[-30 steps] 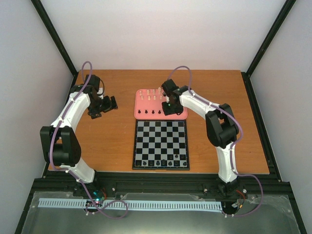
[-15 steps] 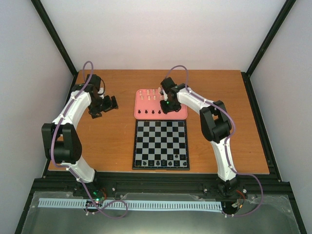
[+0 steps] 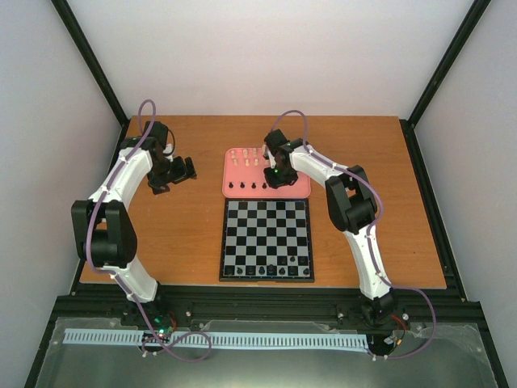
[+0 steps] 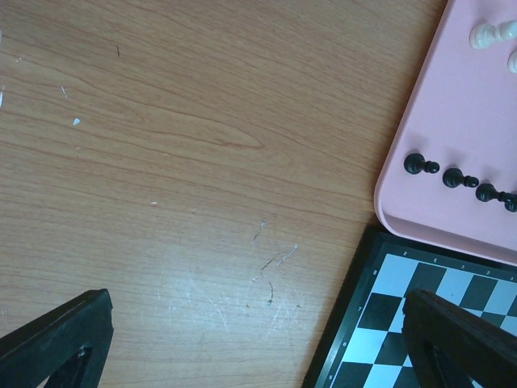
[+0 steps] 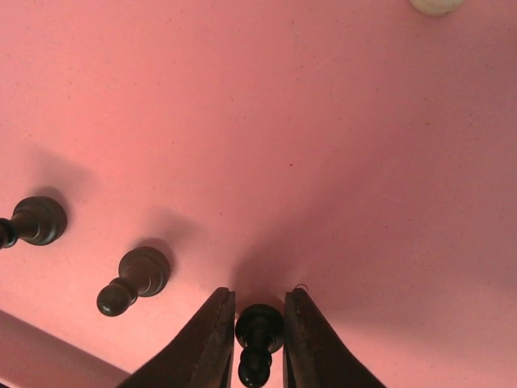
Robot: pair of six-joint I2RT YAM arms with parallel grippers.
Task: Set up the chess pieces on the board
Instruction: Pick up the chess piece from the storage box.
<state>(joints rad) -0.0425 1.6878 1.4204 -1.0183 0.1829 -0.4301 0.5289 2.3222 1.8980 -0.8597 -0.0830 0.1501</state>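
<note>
In the right wrist view my right gripper (image 5: 258, 301) is down on the pink tray (image 5: 307, 121), its two fingers pressed against the base of a black pawn (image 5: 258, 327) that stands on the tray. Two more black pawns (image 5: 133, 279) stand to its left. From above, the right gripper (image 3: 276, 182) is over the tray's near row of black pieces (image 3: 242, 187), with cream-white pieces (image 3: 246, 156) behind. The board (image 3: 266, 240) lies in front, with several black pieces (image 3: 262, 269) along its near row. My left gripper (image 3: 174, 179) hangs open over bare wood.
The left wrist view shows scratched table wood (image 4: 202, 202), the board's corner (image 4: 404, 323) and the tray's edge (image 4: 436, 121) with black pawns (image 4: 420, 165) and a white piece (image 4: 487, 34). The black frame rails border the table (image 3: 363, 162).
My right gripper's jaws have closed in around the black pawn and the right arm's elbow has swung left. The left arm has shifted a little.
</note>
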